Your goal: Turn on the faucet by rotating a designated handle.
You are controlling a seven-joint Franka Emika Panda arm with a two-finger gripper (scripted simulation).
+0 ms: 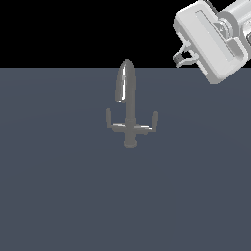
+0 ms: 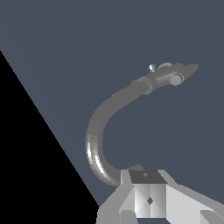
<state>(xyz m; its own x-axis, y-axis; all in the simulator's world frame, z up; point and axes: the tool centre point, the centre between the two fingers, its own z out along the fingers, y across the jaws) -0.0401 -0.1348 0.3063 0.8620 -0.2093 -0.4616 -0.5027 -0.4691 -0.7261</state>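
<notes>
Flat slate-blue floor [image 1: 59, 196] under black backdrop; small grey metal faucet [image 1: 128, 105] with tall arched spout stands just above frame centre in the exterior view. Its grey L-shaped handles branch from the post toward the exterior view's left and right, upturned tips up. White two-finger gripper [image 1: 181, 58] hangs upper right, well apart from the faucet; finger spacing unreadable.

faucet [image 1: 128, 105]: grey, white glints | tool [image 1: 182, 57]: pale grey-white | floor [image 1: 59, 196]: slate blue-grey

no readable text, labels or signs
</notes>
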